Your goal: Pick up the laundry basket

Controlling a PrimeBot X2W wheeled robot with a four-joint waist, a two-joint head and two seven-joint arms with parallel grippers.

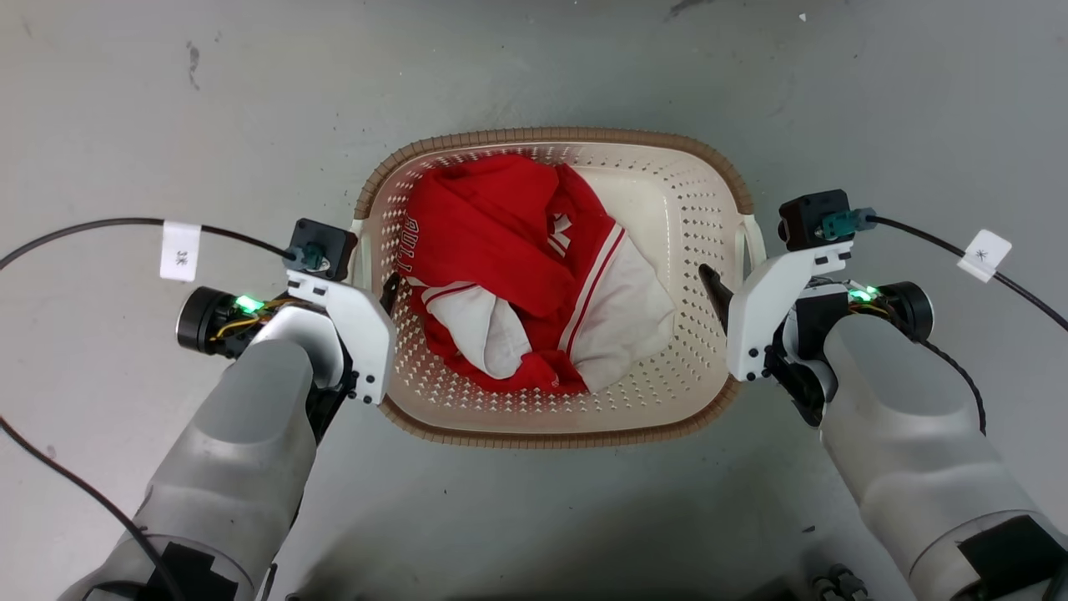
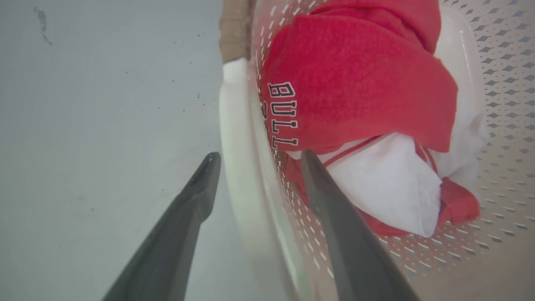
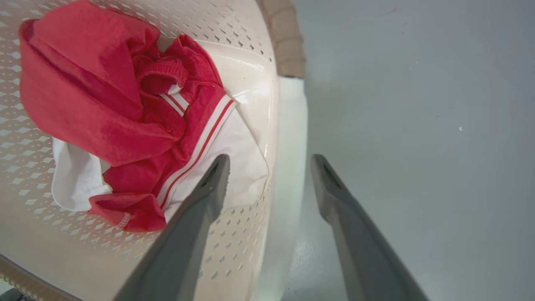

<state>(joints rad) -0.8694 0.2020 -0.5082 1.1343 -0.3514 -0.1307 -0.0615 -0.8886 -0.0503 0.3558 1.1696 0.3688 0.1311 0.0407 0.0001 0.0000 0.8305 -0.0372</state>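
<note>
Laundry basket (image 1: 542, 135) sits on floor (image 1: 534, 50), middle of frame, red clothes (image 1: 492, 217) inside. Left hand (image 2: 258, 159) open around left handle (image 2: 232, 125); right hand (image 3: 271, 159) open around right handle (image 3: 292, 125). Grab step. Next: squeeze both shut, lift together.

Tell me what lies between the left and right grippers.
The laundry basket, with red-and-white clothing inside, spans the stretch between the left gripper and the right gripper, as the head view shows.

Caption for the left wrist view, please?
Open left gripper straddles the white side handle of a cream perforated plastic laundry basket.
</note>
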